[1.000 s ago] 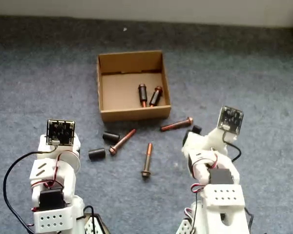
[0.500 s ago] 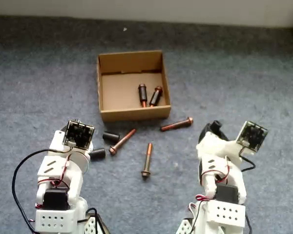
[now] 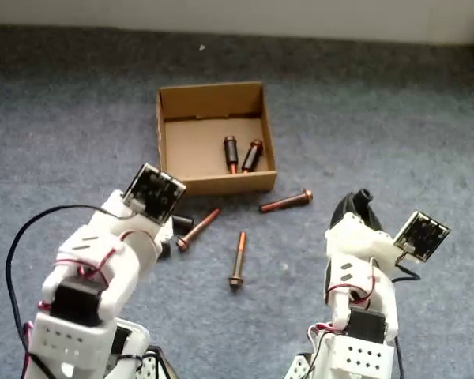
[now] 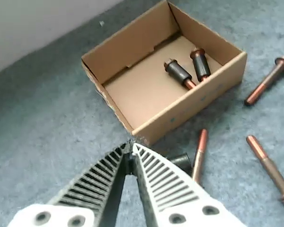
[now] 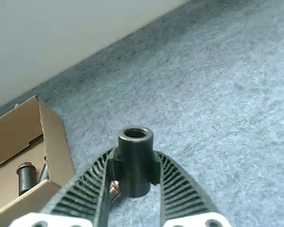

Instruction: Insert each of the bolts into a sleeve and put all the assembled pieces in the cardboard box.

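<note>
Cardboard box [image 3: 217, 185]: open-topped, on grey carpet [image 3: 426, 118], ahead of both arms. Contents: first assembled piece [image 3: 231, 151] and second assembled piece [image 3: 253, 155], each a bolt in a dark sleeve, lying side by side near the box's right wall. Loose items on the carpet in front of the box: slanted bolt [image 3: 199, 229]; right-hand bolt [image 3: 284, 202], just off the front right corner; front bolt [image 3: 238, 258], between the two arms, head end toward them; loose sleeve [image 3: 182, 223], black, just beside the slanted bolt and partly hidden by the left arm. Left gripper [image 4: 131, 147]: fingers pressed together with nothing between them, tips pointing toward the box's near front corner. Right gripper [image 5: 134, 170]: fingers pinching the held sleeve [image 5: 135, 142], black, upright with its bore facing up, off the carpet and to the right of the box.
</note>
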Action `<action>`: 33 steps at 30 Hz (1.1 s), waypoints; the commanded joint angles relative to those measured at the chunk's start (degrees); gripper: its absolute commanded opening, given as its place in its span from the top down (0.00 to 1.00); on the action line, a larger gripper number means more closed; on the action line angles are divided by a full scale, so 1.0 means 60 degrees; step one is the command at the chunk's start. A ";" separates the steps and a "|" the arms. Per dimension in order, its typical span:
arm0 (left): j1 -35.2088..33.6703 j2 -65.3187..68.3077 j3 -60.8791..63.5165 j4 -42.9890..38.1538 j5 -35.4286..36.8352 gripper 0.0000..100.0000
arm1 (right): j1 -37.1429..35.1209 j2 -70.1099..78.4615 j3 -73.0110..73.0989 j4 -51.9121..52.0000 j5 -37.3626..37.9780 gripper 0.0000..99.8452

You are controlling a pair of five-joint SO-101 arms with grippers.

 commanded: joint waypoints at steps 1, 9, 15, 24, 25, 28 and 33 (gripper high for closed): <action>0.0183 0.2469 -0.1209 0.0059 -0.0059 0.99 | 0.0095 -0.0212 0.0110 -0.0154 -0.0103 0.99; 0.1077 0.6176 -0.2762 0.0059 -0.0059 0.86 | 0.0095 -0.0212 0.0110 -0.0154 -0.0103 0.99; 0.1824 0.8623 -0.3758 0.0059 -0.0059 0.82 | 0.0095 -0.0212 0.0110 -0.0154 -0.0103 0.99; 0.3348 1.1465 -0.5619 0.0059 0.2022 0.82 | 0.0095 -0.0227 0.0110 -0.0154 -0.0103 0.99; 0.3451 1.1700 -0.5795 0.0059 0.2242 0.82 | 0.0095 -0.0227 0.0110 -0.0154 -0.0103 0.99; 0.3641 1.2388 -0.6205 0.0059 0.2681 0.82 | 0.0095 -0.0227 0.0110 -0.0154 -0.0103 0.99; 0.3597 1.3648 -0.6557 0.0059 0.2916 0.82 | 0.0110 -0.0227 0.0110 -0.0154 -0.0103 0.99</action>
